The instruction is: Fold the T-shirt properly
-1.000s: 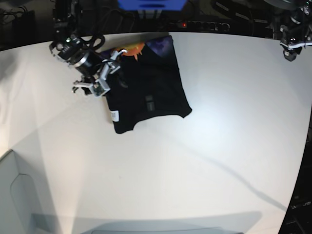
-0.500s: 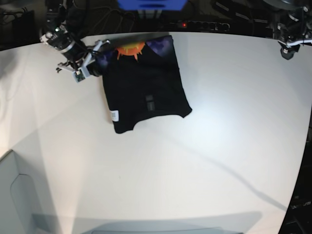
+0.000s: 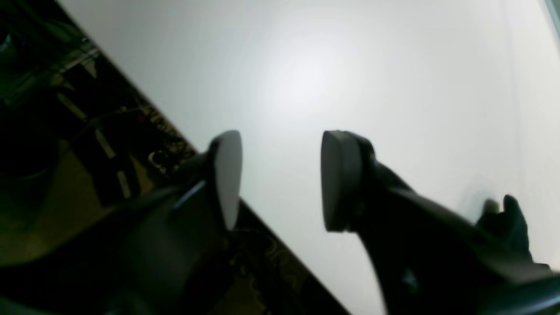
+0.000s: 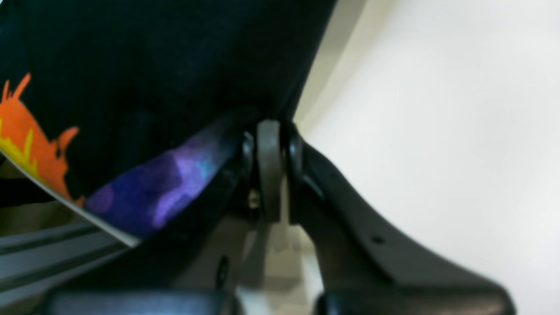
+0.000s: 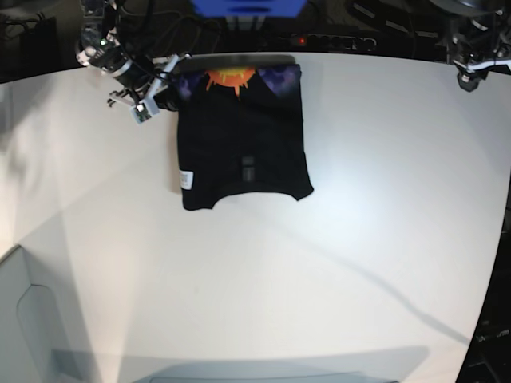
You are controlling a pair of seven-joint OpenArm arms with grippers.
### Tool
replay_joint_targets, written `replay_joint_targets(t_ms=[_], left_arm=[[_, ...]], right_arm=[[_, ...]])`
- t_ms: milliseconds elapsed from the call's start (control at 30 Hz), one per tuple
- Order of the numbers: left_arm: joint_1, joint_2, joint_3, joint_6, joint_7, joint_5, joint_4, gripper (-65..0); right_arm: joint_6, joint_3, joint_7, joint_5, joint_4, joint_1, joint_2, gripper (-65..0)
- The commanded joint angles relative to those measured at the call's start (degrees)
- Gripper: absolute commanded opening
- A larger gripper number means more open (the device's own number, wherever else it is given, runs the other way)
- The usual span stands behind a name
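Observation:
The black T-shirt (image 5: 239,140) lies folded at the far middle of the white table (image 5: 319,263), with its orange sun (image 5: 230,78) and purple print at the far edge and a small white label (image 5: 185,179) at its near left. My right gripper (image 5: 165,94) is shut on the shirt's far left corner; in the right wrist view the pads (image 4: 269,170) pinch black cloth (image 4: 175,65) beside the purple print (image 4: 166,183). My left gripper (image 3: 280,179) is open and empty above the table's far right edge, also seen in the base view (image 5: 469,76).
A pale bin (image 5: 16,319) stands at the near left corner. Dark equipment and cables (image 5: 319,32) run behind the far table edge. The floor (image 3: 65,192) shows below the table edge in the left wrist view.
My right gripper moved from the shirt's left side to its far left corner and pulled it; the shirt shifted and now lies squarer to the table. The left arm barely moved.

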Motion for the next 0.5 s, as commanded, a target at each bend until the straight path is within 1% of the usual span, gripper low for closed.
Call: replay_joint_targets(t_ms=[0, 133, 200, 233, 367, 467], left_arm=[[0.77, -0.71, -0.40, -0.39, -0.94, -0.75, 0.62, -40.9], [2.18, -0.53, -0.32, -0.39, -0.94, -0.75, 0.62, -54.9], [2.62, 0.61, -0.40, -0.30, -0.94, -0.75, 0.71, -62.7], [3.24, 1.05, -0.40, -0.30, -0.94, -0.75, 0.89, -65.0], [4.91, 1.84, -0.23, -0.30, -0.94, -0.75, 0.80, -64.9], [8.51, 4.48, -0.05, -0.30, -0.94, -0.66, 0.80, -65.0]], right_arm=[[0.93, 0.15, -0.86, -0.53, 0.55, -1.52, 0.28, -65.0], [0.93, 1.02, -0.86, -0.53, 0.55, -1.69, 0.28, -65.0], [0.93, 3.84, -0.86, -0.53, 0.99, -1.60, -0.07, -65.0], [0.93, 4.98, -0.86, -0.44, 1.69, -1.25, -0.16, -65.0], [0.93, 9.29, -0.86, -0.44, 5.12, -0.55, -1.48, -65.0], [0.93, 14.04, -1.39, -0.53, 8.11, -0.55, -3.06, -65.0]])
